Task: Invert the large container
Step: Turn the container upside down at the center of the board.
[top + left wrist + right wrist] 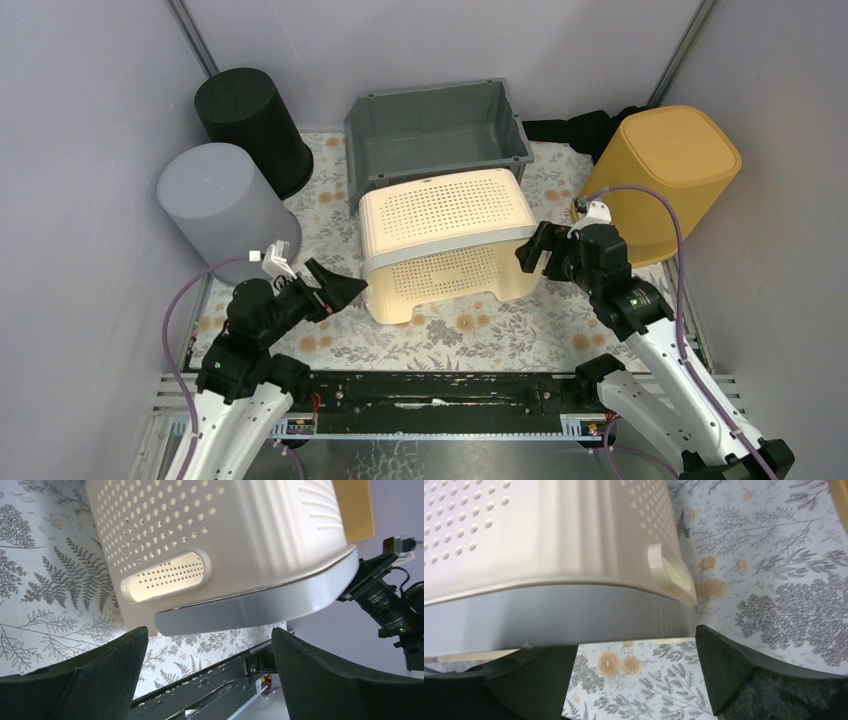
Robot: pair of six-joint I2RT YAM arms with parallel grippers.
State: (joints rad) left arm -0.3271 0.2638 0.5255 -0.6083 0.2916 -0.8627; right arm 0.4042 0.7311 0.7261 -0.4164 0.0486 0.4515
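Observation:
The large container (445,235) is a cream perforated basket in the middle of the floral mat (470,335), a perforated side wall facing up and its rim toward the near edge. My left gripper (343,286) is open at the container's near left corner. In the left wrist view the rim (260,607) runs just beyond my left gripper (210,640), with nothing between the fingers. My right gripper (536,256) is open at the container's right end. In the right wrist view the container's rim (574,610) passes just above my right gripper (636,650), over one finger, ungripped.
Behind the container stands a grey crate (435,125), open side up. A black bin (250,110) and a grey bin (220,200) stand upturned at the left. A yellow tub (665,175) lies at the right. A black rail (440,390) crosses the near edge.

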